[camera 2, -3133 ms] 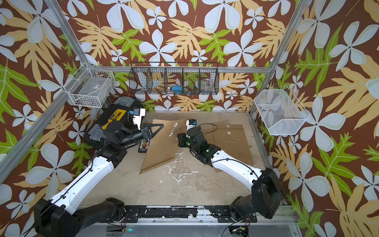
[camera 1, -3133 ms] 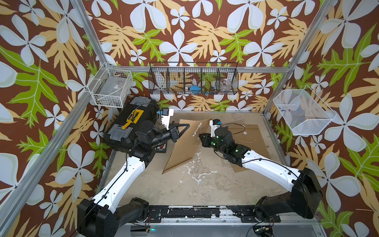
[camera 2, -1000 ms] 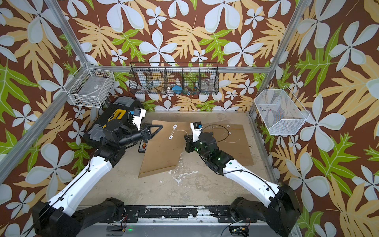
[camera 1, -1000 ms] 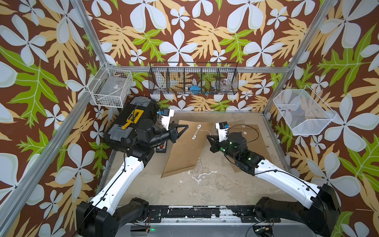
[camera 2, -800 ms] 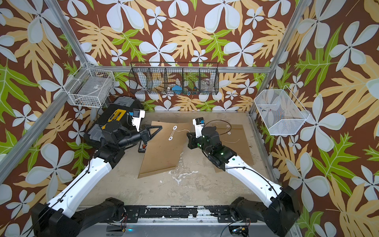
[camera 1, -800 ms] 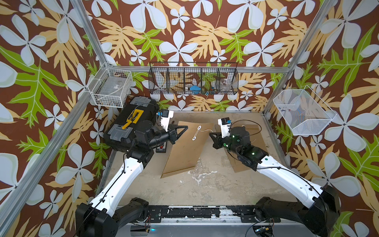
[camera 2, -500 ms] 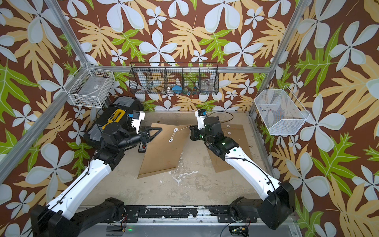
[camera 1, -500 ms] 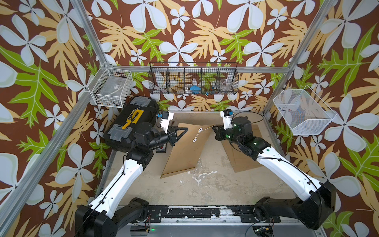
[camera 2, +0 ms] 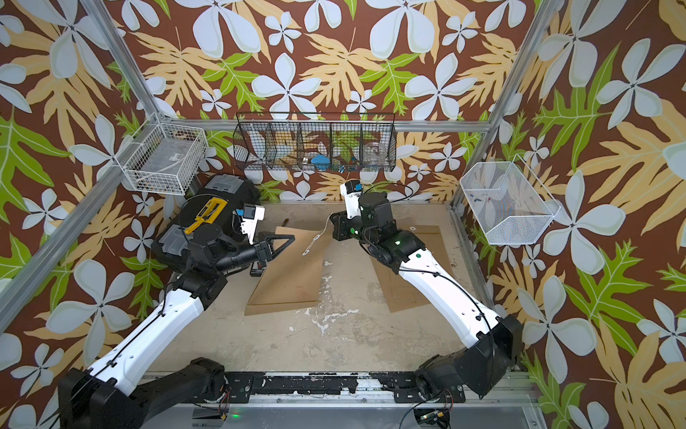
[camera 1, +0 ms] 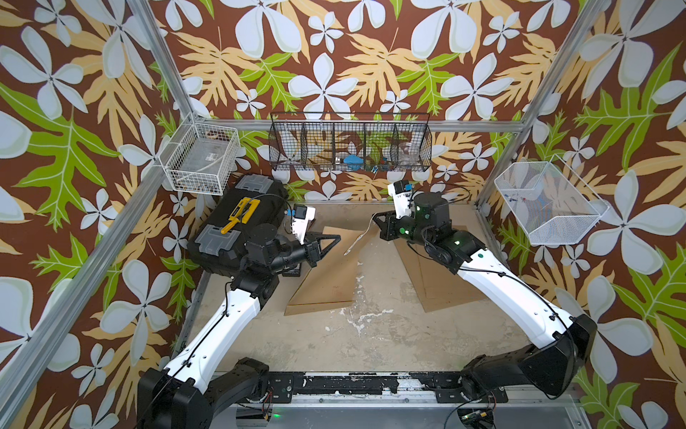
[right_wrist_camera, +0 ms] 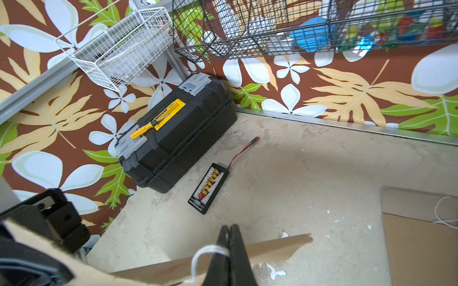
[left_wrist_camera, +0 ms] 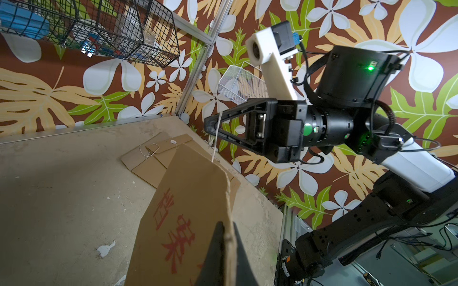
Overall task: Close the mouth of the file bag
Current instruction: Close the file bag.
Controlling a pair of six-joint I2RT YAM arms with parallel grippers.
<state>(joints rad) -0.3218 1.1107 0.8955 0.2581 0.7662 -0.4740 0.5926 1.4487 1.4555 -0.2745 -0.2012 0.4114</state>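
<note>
Now mid-tying: left hand [camera 1: 336, 237] pinches the file bag [camera 1: 326, 278] by its edge, right hand [camera 1: 375, 218] nips the string [right_wrist_camera: 207, 248]; next, wind it taut

- We are looking into a robotics lab test cell: an aluminium frame [camera 1: 163, 63] is boxing in the desk [camera 1: 352, 334], and flower-printed panels [camera 1: 334, 55] are serving as walls.
- We are seeing two robot arms [camera 1: 222, 319] standing on a black rail [camera 1: 345, 384] at the desk's front edge.
- Wire baskets [camera 1: 350, 143] are hanging on the walls, while a black toolbox [right_wrist_camera: 178, 133] and a connector board [right_wrist_camera: 208, 188] are sitting below.
</note>
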